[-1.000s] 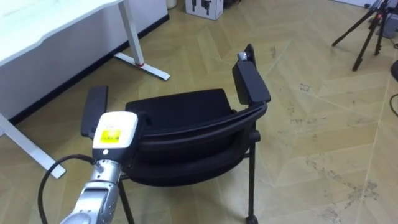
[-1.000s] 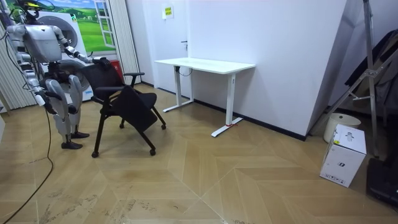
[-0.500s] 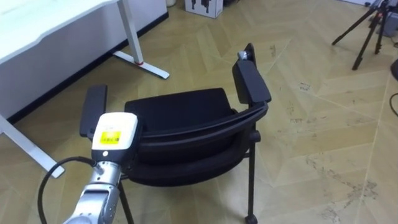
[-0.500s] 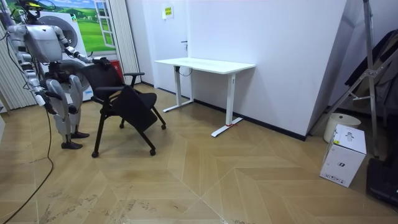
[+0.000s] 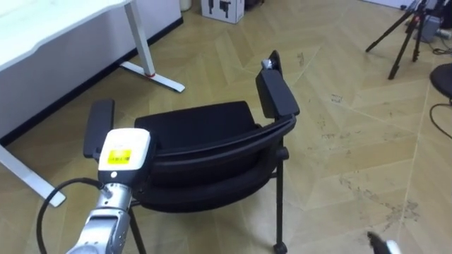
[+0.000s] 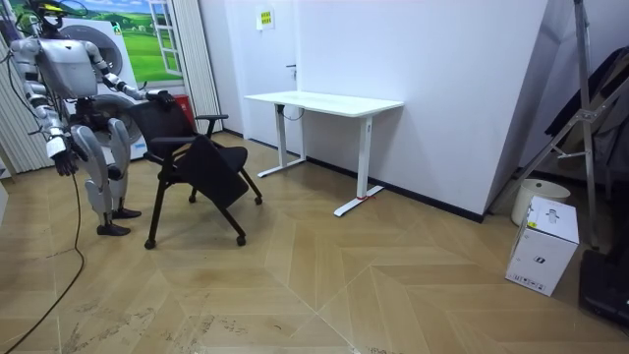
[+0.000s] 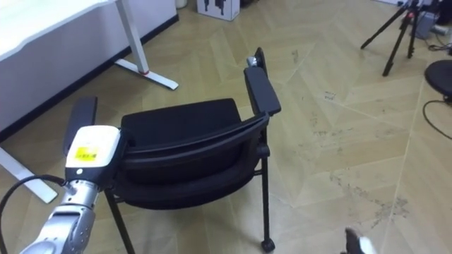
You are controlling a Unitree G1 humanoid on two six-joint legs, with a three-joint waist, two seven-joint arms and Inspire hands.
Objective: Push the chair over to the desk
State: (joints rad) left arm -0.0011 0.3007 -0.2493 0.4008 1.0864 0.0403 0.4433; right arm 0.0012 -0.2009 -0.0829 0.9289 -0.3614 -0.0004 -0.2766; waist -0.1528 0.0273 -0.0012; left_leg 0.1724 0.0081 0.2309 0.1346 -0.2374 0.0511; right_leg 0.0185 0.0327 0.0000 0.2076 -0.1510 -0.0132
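Note:
A black chair [image 5: 201, 134] with two armrests stands in front of me, seat facing away toward the white desk. My left hand [image 5: 123, 149] rests on the left end of its curved backrest [image 5: 233, 144]; its fingers are hidden under the white tag. In the room view I stand behind the chair [image 6: 201, 162], my left arm stretched out to its back. My right hand [image 6: 62, 160] hangs out beside my hip, off the chair. A blurred bit of that right hand [image 5: 385, 243] shows at the eye view's lower right corner.
A white desk [image 5: 42, 32] with a metal foot [image 5: 152, 74] stands ahead on the left. A white box [image 5: 222, 8] sits at the far wall. A tripod [image 5: 406, 35] stands at the far right. Bare wooden floor lies to the chair's right.
The eye view has shifted slightly, so the camera moved. My right hand has swung out from my hip and now enters the lower right corner. The chair stays in place.

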